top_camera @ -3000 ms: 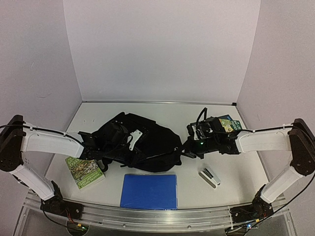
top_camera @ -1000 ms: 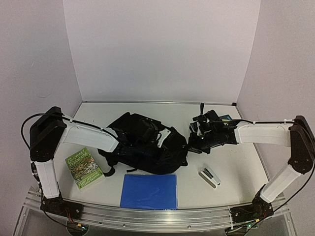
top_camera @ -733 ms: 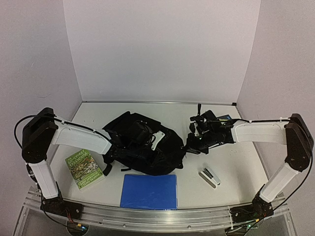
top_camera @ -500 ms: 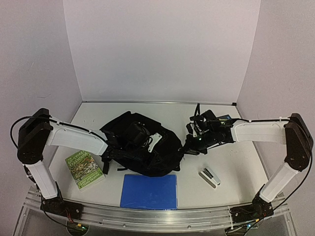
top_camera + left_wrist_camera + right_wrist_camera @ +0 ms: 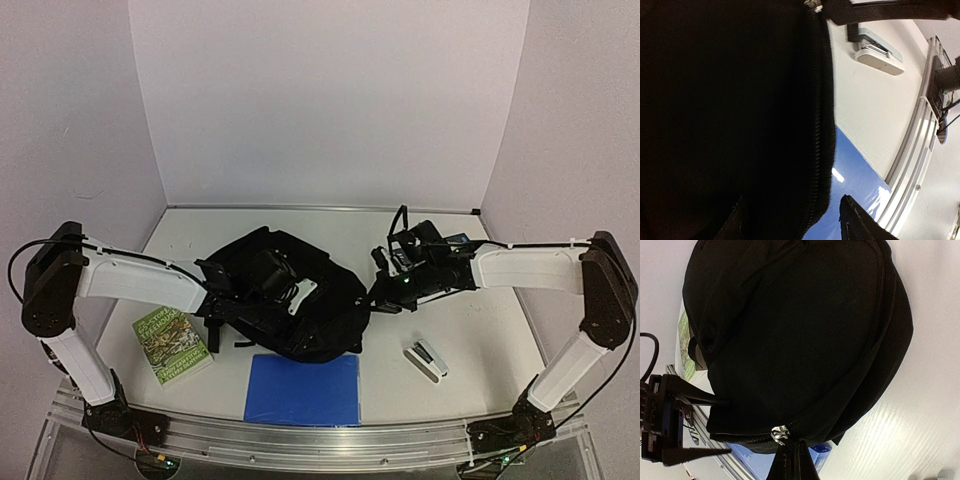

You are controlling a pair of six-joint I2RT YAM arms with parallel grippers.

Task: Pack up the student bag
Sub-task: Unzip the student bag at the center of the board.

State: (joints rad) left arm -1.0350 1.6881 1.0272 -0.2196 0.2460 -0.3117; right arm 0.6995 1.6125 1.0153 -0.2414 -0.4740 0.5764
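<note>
**Backpack of black soft fabric on a white counter, one claw clamped on its end**

The backpack lies slumped in the middle of the counter and is the largest thing there. Two white robot arms reach in over it from either side.

The left arm stretches across the bag from the left. The left claw sits over the top of the bag with its two fingers standing apart. In the left wrist view, the backpack's ribbed zipper edge runs between those fingers and nothing is gripped.

The right arm comes in from the right. The right claw is closed tight at the backpack's right end. In the right wrist view its fingers are pressed together on the bag's seam, just beside a small silver zipper pull. Whether they pinch fabric or a tab cannot be told.

A green paperback book with a pictured cover lies flat on the counter to the left of the backpack, near the left arm. A flat blue rectangular folder lies just beside the bag's near edge. A small white stapler with a grey-blue top lies to the right of the folder, apart from it.
</note>
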